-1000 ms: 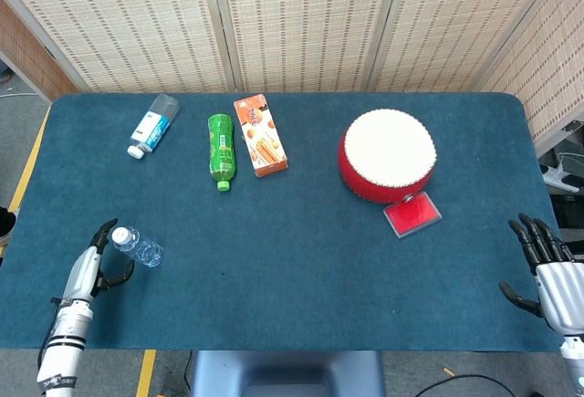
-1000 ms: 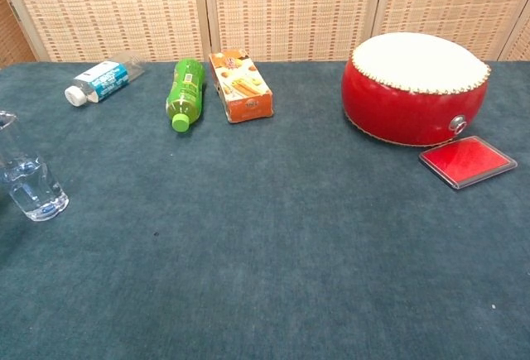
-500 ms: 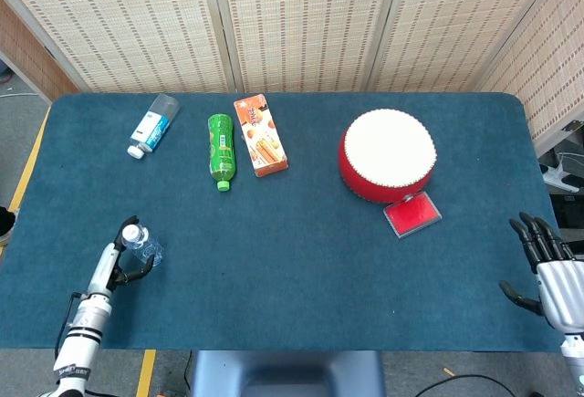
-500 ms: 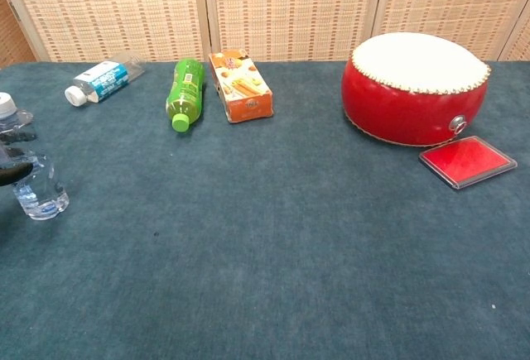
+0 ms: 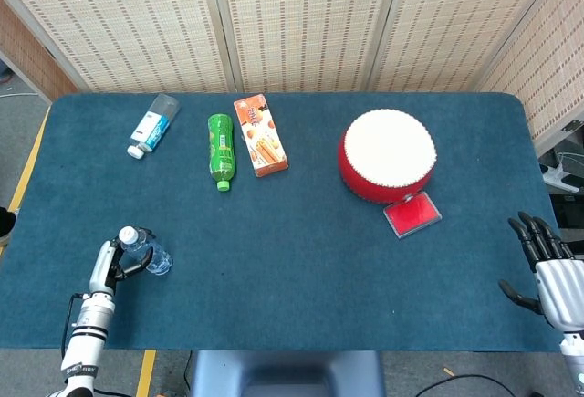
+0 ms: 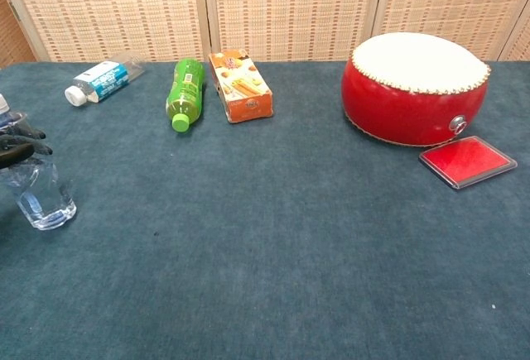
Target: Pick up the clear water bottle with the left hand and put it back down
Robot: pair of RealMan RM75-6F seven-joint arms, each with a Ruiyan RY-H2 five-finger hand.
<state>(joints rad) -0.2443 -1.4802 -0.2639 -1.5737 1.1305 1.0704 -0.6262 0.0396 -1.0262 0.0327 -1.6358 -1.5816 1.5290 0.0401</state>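
Note:
The clear water bottle [image 5: 148,252] with a white cap stands near the table's front left corner, and in the chest view the clear water bottle [image 6: 40,193] shows at the far left with its base on the blue cloth. My left hand [image 5: 111,265] is against its left side, and dark fingers [image 6: 20,146] wrap around its upper part. My right hand [image 5: 546,267] hovers over the table's right edge with its fingers spread, holding nothing.
At the back left lie a blue-labelled bottle [image 5: 153,125], a green bottle [image 5: 220,149] and an orange snack box [image 5: 260,147]. A red drum [image 5: 388,154] stands right of centre with a flat red case [image 5: 412,214] in front of it.
My left hand has moved right up to the clear bottle and its fingers have closed around it. The bottle has shifted slightly right. The right hand has not moved.

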